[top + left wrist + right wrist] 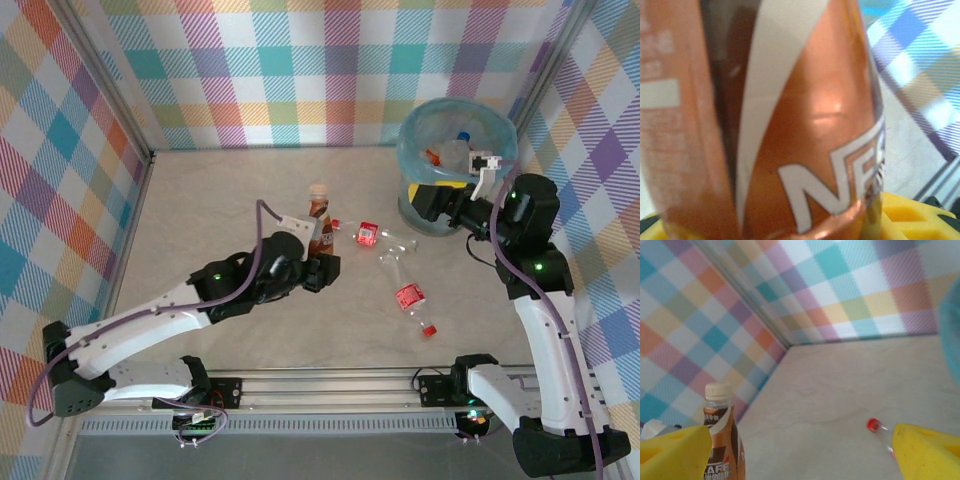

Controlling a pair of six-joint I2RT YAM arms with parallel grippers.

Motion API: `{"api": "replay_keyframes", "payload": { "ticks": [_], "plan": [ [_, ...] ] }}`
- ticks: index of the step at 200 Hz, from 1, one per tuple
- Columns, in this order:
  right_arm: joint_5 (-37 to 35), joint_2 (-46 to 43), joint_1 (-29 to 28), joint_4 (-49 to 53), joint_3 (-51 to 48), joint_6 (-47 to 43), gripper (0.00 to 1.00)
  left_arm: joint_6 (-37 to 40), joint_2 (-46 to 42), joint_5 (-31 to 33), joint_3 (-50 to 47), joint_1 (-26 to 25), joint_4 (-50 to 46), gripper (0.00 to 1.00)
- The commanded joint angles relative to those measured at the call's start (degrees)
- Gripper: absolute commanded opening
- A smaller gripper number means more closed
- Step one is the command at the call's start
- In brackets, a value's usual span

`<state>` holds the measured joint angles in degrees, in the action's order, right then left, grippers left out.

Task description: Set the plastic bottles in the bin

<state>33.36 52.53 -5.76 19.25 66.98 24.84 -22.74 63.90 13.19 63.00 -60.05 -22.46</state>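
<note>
A brown coffee bottle (320, 215) with a cream cap is held upright in the air above mid-table; it is the brown bottle (805, 125) in the left wrist view. My left gripper (316, 264) is shut on its lower body, yellow pads (912, 212) at both sides. Two clear bottles with red labels lie to the right, one (372, 236) near the brown bottle and one (409, 296) with a red cap nearer the front. The grey-blue bin (500, 128) with a light-blue liner stands at the back right, with bottles (455, 152) inside. My right gripper (428, 205) hangs open and empty beside the bin.
Checked walls close the left, back and right sides. In the right wrist view, between the wide-apart yellow pads (927, 452), the brown bottle (722, 440) is at the left and a red cap (872, 424) lies on the pale table (840, 385). A metal rail (330, 385) runs along the front.
</note>
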Motion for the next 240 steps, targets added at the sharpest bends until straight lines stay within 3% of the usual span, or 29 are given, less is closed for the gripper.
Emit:
{"api": "replay_keyframes", "payload": {
  "ticks": [1, 44, 80, 123, 165, 191, 240],
  "plan": [
    [10.2, 0.63, -0.93, -11.5, 0.48, 5.69, 0.91, 12.5, -3.85, -4.55, -0.31, 0.55, 5.99, 0.46],
    [16.32, 3.6, -8.09, -17.48, 2.69, 3.44, 0.9, 19.89, -5.93, -13.65, 3.71, 0.55, 5.57, 0.45],
    [21.12, 8.01, -16.66, -14.71, 8.19, -3.64, 0.89, 21.49, -5.74, -22.07, 5.93, 0.51, 5.19, 0.45],
    [22.72, 11.88, -20.83, -10.12, 13.27, -8.28, 0.82, 22.69, -5.15, -28.18, 7.91, 0.55, 2.54, 0.45],
    [27.95, 14.16, -23.14, -10.78, 14.93, -8.65, 0.75, 22.99, -4.25, -31.13, 8.8, 0.55, 0.49, 0.45],
    [27.81, 14.91, -24.29, -10.42, 15.32, -8.07, 0.72, 22.88, -3.13, -32.76, 9.24, 0.55, -0.39, 0.45],
    [26.2, 15.55, -24.56, -6.22, 16.53, -10.04, 0.56, 22.59, -3.04, -32.24, 8.98, 0.55, 0.71, 0.49]
  ]
}}
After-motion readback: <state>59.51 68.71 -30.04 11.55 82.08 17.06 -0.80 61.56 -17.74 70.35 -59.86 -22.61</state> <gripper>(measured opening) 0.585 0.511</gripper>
